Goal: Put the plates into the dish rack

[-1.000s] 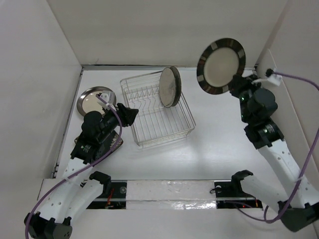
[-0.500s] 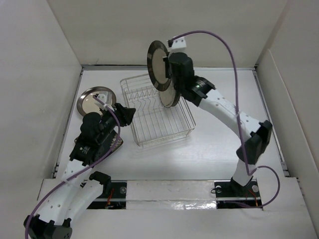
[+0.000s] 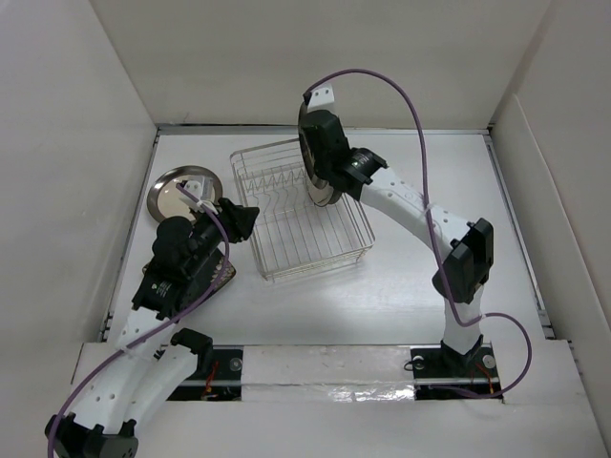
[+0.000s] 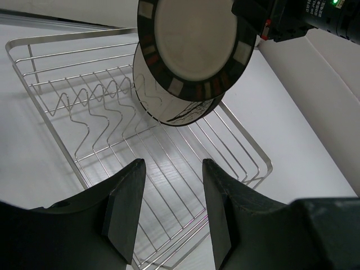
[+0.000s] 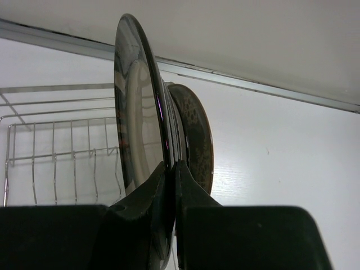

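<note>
Plate with the chequered rim (image 4: 194, 42), round and dark, is clenched in my right fingers (image 5: 170, 181): they pinch its edge toward the top, one on each face, so it stands upright and edge-on ahead of and below them. Its rim is dark with pale blocks set round it, its middle is a smooth cream, and the glaze is glossy enough to throw reflections. It hangs over the far end of the dish rack (image 4: 140, 152); I cannot tell whether its bottom edge touches the wires. Just past it, on the side away from my left fingers (image 3: 245, 218), the round beige plate (image 5: 194, 140) stands on edge in the rack. It is speckled, with a dark rim, and is close against the one I grip, though I cannot tell whether the two touch. The rack is thin silver wire, rectangular, with a row of zigzag prongs along one side and straight bars across its floor, and it sits on the white table (image 3: 410, 277). My left fingers are spread apart and grasp nothing. They are black and smooth-sided, and the rack lies just ahead of them. Behind them, on the side away from the rack, a shiny round steel plate (image 3: 181, 191) lies flat on the table.
</note>
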Tool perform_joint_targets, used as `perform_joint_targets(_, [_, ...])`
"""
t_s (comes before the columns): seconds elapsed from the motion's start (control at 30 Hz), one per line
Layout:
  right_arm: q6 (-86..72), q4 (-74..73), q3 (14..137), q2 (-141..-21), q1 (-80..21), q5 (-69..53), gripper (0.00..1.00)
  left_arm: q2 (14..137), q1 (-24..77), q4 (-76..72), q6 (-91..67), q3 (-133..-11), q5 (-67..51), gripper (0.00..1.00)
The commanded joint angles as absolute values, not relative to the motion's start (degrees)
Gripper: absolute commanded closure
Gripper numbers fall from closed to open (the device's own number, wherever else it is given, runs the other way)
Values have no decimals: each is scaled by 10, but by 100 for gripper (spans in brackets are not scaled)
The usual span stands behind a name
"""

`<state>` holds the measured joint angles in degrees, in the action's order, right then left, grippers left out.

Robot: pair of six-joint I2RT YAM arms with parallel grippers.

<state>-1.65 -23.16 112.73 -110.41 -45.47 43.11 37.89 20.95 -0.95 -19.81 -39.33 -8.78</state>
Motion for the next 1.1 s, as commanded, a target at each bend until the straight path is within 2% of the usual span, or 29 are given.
perform_joint_targets(0.0, [-8,-134,1187,-1092,-460,497,100,370,212,-28,-195,-411,-91,59])
perform_joint_targets(0.53, [-72,-131,1100,-1113,-460,459,100,378,212,-27,-196,-410,-94,59])
perform_joint_targets(0.97, [-181,-110,1015,-1131,-454,379,100,389,212,-22,-201,-411,-62,59])
perform_joint_targets(1.0, [-186,-107,1007,-1130,-454,374,99,396,212,-19,-203,-411,-55,59])
perform_joint_targets(1.07, [-197,-102,1000,-1126,-454,375,81,400,212,-14,-207,-414,-45,59])
